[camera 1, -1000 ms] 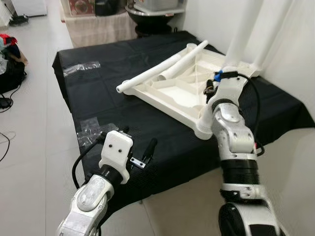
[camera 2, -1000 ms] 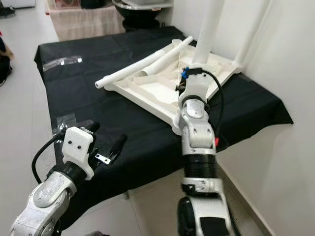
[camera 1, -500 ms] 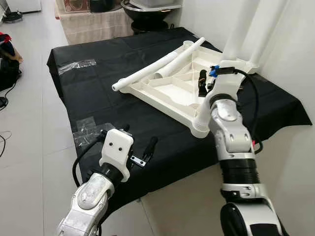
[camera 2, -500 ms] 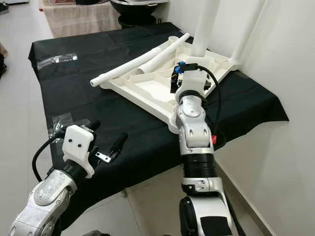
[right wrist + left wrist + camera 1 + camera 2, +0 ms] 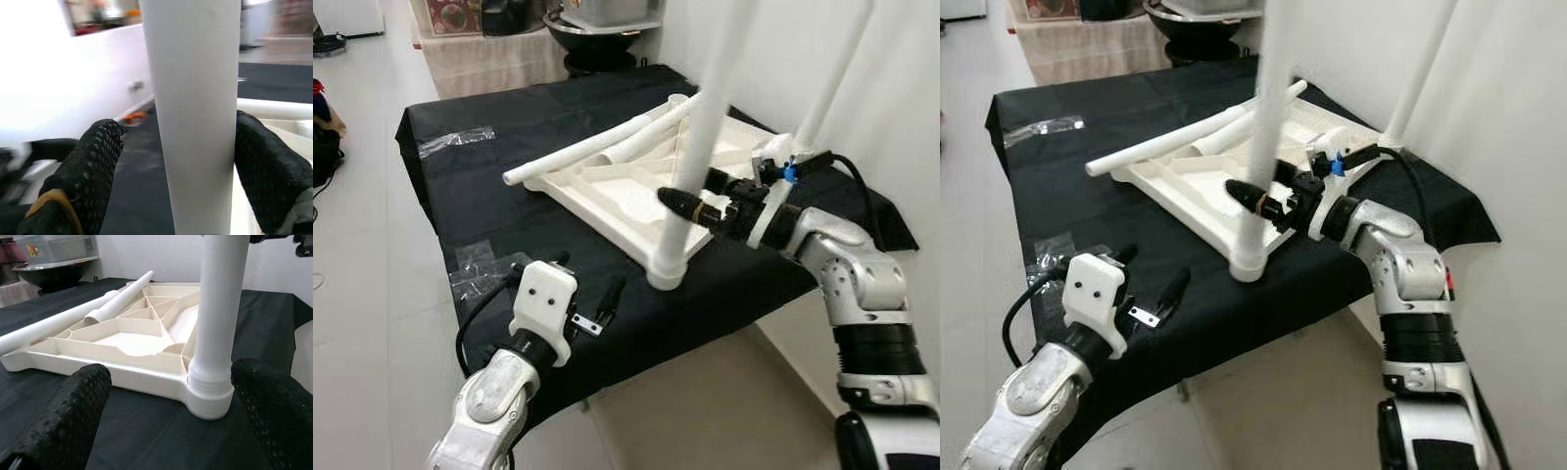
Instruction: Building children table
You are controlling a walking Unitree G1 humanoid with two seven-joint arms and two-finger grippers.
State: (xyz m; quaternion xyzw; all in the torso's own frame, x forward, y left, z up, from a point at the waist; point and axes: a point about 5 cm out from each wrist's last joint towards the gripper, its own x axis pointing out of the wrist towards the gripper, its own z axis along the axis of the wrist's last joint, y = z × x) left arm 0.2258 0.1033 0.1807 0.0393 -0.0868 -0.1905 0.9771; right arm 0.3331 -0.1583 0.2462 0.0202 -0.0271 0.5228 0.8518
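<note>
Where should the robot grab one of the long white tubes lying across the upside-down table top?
Probably near the free end of the loose leg, which sticks out past the table top over the black cloth. The left gripper could likely come from above and close across its round width. There is room around that end; its other end rests on the table top's ribs.

The right gripper (image 5: 683,203) is reaching leftward with its jaws spread, while the left gripper (image 5: 592,294) is hanging low, jaws apart.
</note>
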